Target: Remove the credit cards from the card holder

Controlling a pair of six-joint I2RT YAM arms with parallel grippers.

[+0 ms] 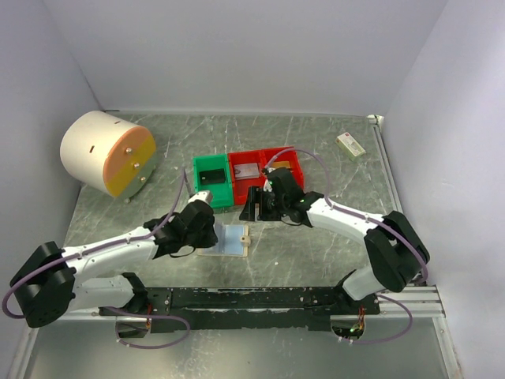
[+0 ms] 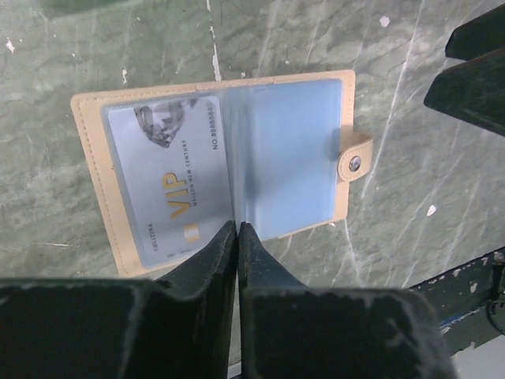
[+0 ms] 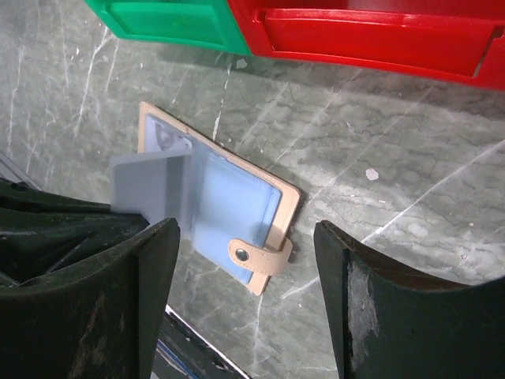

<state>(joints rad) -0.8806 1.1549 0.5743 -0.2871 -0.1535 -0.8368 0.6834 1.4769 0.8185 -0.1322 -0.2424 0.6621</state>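
Card holder (image 1: pixel 234 239) lies open on table (image 1: pixel 316 253). L gripper (image 2: pixel 237 237) pinching its mid sleeve; silver card (image 2: pixel 170 178) at 11 o'clock of tips, long axis 12–6. R gripper (image 3: pixel 246 233) spread, holder at its 12 o'clock; likely puller.

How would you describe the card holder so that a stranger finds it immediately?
Find the row of one green bin and two red bins. Directly below it in the top view lies the card holder, opened. Unlike the plastic bins, it is flat, tan-edged, with pale blue pockets and a small tab.
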